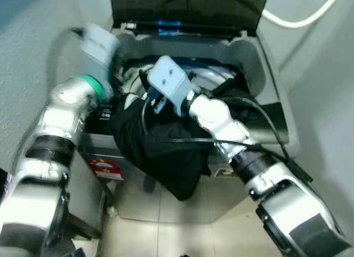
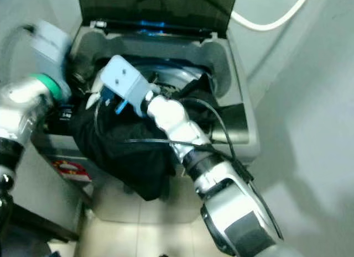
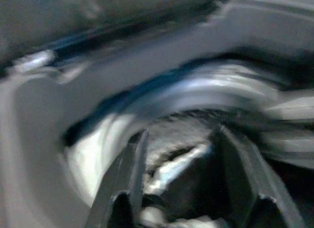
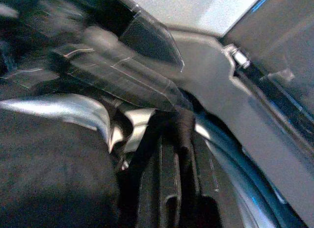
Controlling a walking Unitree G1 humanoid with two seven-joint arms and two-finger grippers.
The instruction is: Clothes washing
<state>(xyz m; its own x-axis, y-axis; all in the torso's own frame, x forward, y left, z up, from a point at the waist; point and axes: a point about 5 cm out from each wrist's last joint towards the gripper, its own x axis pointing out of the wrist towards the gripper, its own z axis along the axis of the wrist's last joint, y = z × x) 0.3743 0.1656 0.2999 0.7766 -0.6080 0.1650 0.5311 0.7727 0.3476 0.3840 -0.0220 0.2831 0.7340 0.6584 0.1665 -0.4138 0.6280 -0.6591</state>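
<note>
A large black cloth garment (image 1: 166,152), soft, matte and crumpled into loose folds, hangs over the front edge of the grey plastic top-loading washing machine (image 1: 265,74), part of it bunched inside the opening and the rest drooping down the machine's front panel toward the floor. Its surface shows no pattern, only deep creases. In the right wrist view the right gripper (image 4: 169,154) has its two long black fingers pressed close together with a strip of the black fabric pinched between them, at the rim of the shiny silver metal drum (image 1: 207,80). The right arm, silver with a pale blue-grey wrist box, reaches in from the front right corner of the machine, a thin black cable looping over the garment. The left gripper (image 3: 181,174) is at the left edge of the opening; its fingers stand spread apart, and between them lie blurred white and dark fabric inside the drum. The machine's dark, glossy lid (image 1: 188,8) stands raised at the back edge. A red and white sticker (image 1: 106,168) sits on the machine's front left side. A white hose (image 1: 301,16) curves along the grey wall behind, and pale square tiles (image 1: 166,229) cover the floor below.
</note>
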